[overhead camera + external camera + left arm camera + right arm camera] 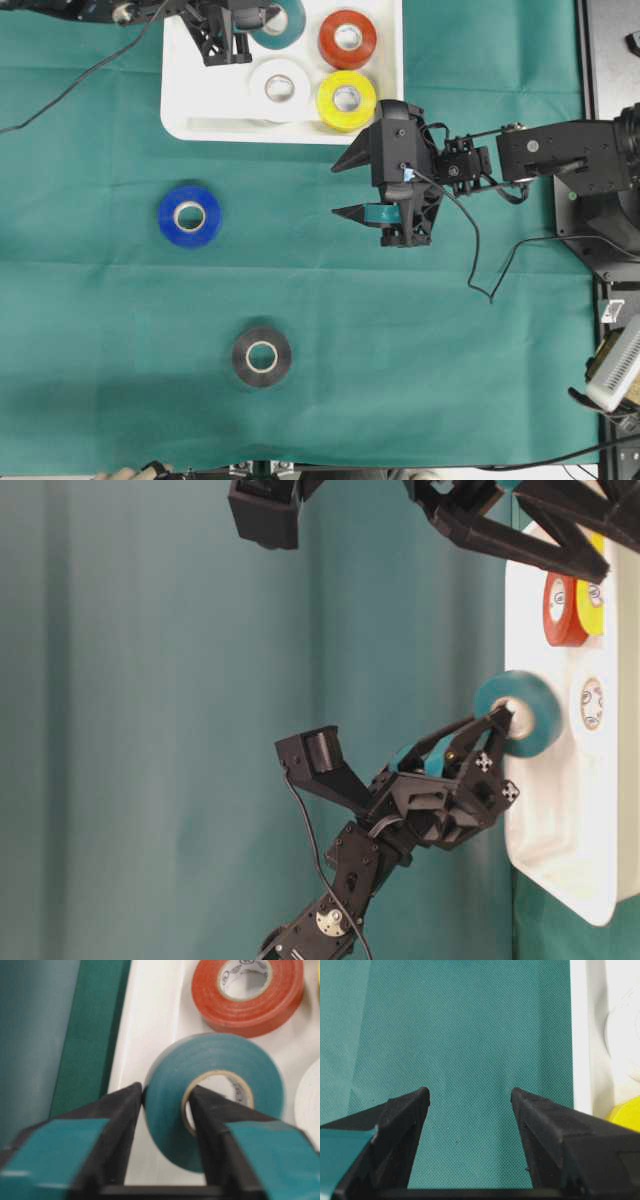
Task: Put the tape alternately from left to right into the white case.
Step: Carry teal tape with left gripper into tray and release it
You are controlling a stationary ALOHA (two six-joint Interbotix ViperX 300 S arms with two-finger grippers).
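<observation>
Black tape point(262, 355) lies nearest the overhead camera's lower edge, flat on the green cloth point(90, 300); blue tape point(190, 215) lies further up and to the left, well apart from it. Both remain outside the white case point(185, 100).

Left gripper point(162, 1125) clamps the wall of the teal tape point(215, 1095), one finger outside the roll and one through its core, over the case floor beside the red-orange tape point(247, 997). White tape point(280, 85) and yellow tape point(346, 98) already sit in the case.

Procedure: lower the teal roll until it lies flat in the free spot, clear of its neighbours, then part the jaws fully before lifting.

Right gripper point(348, 185) hangs empty with jaws spread over bare cloth, just below the case.

Limitations: the overhead view crops the case's upper edge and the left arm covers a small part of the teal roll; whether that roll touches the floor cannot be determined.
</observation>
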